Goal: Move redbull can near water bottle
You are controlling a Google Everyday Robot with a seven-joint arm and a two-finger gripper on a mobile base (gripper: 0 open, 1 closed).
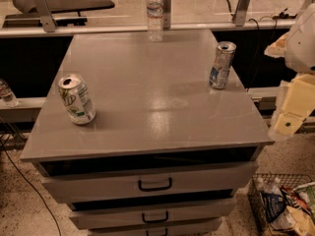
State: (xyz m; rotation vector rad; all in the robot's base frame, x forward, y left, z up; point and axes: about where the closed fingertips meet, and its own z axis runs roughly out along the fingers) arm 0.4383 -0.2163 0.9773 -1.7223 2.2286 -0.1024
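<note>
The redbull can, slim and silver with blue patches, stands upright near the right edge of the grey cabinet top. The water bottle, clear with a white cap and a pale label band, stands at the far edge in the middle. The two are well apart. My gripper is at the right of the view, off the cabinet's right side and higher than the can, with the white arm above it. It holds nothing that I can see.
A wider white can with green print stands near the left front of the top. Drawers with black handles sit below. A wire basket of packets is on the floor at the right. A glass partition stands behind.
</note>
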